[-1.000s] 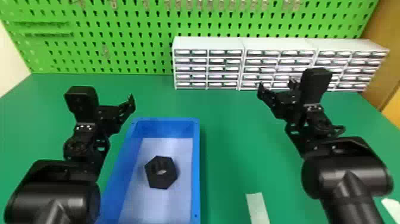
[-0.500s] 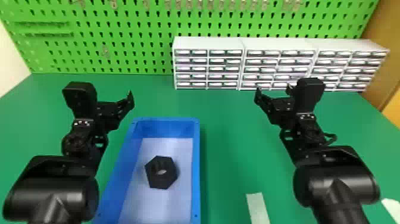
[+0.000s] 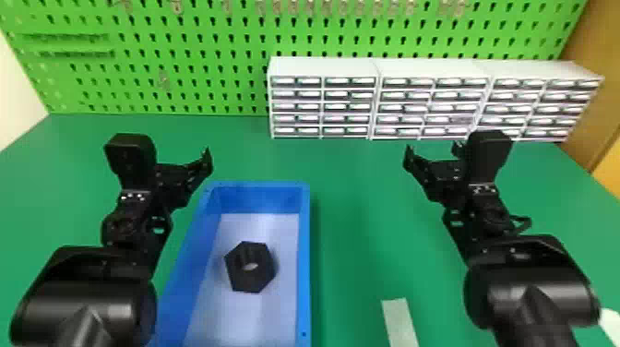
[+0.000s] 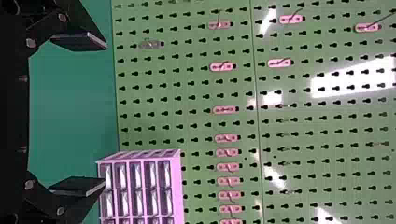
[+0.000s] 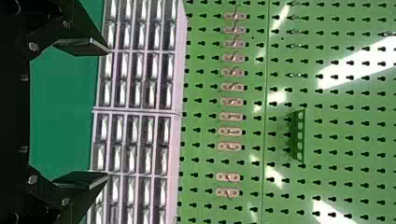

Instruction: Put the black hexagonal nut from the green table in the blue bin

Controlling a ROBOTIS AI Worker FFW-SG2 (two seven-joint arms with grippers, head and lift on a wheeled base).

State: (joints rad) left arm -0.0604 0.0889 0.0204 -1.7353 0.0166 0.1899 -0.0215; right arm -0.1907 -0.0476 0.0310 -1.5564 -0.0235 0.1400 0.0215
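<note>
Left pincer (image 3: pixel 180 173) and right pincer (image 3: pixel 433 152) hang over the green surface (image 3: pixel 350 207), both spread wide with nothing between the fingers; the black hexagonal nut (image 3: pixel 253 279) lies inside the blue bin (image 3: pixel 306 258), one flat face down on its pale floor, apart from the walls. Around them, the left arm (image 3: pixel 87 304) runs close along the bin's left side and hides part of it; the right arm (image 3: pixel 530 290) stands well apart from the bin; between the bin and that arm, a pale strip (image 3: pixel 400 320) lies near the front; something white (image 3: pixel 611 323) shows at the right edge. Farther back, white drawer cabinets (image 3: pixel 415 67) stand side by side before a green pegboard (image 3: pixel 221 104), partly behind the right pincer as seen from the head; small metal hooks (image 4: pixel 225 109) hang on the board, and a green bracket (image 5: pixel 300 135) juts from it; the drawer fronts are too small to make out any labels.
</note>
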